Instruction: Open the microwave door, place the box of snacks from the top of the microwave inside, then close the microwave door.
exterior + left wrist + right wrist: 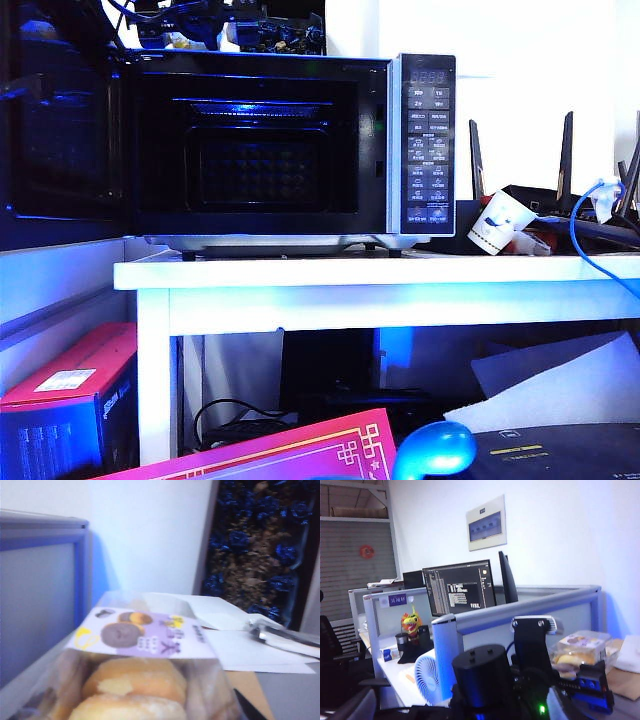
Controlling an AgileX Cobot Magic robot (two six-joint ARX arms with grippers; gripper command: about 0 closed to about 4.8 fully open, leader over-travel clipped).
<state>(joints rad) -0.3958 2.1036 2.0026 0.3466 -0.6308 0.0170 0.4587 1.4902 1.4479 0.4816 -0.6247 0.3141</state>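
Left pincer [568, 656]: stands released, jaws wide, one dark finger [535, 642] on each side of the box of snacks [582, 647]; cannot tell whether either finger touches it. Sits up above the top of the microwave [420, 140], toward its left end, largely lost among dark hardware in the exterior view.

Right pincer: hangs in that same dark cluster above the microwave, to the right of the left one, too murky to pick out; shows its blurred fingertips to its own camera, and stands spread wide.

Box of snacks: clear plastic, pale lilac label with yellowish print, golden buns inside; fills the near part of the left wrist view. It rests, not lifted.

Microwave door [60, 130]: swung fully open to the left, glossy black, dim cavity bare behind it. Rests, microwave and all, on the white table [380, 272], with a tipped paper cup [500, 222] just to its right.
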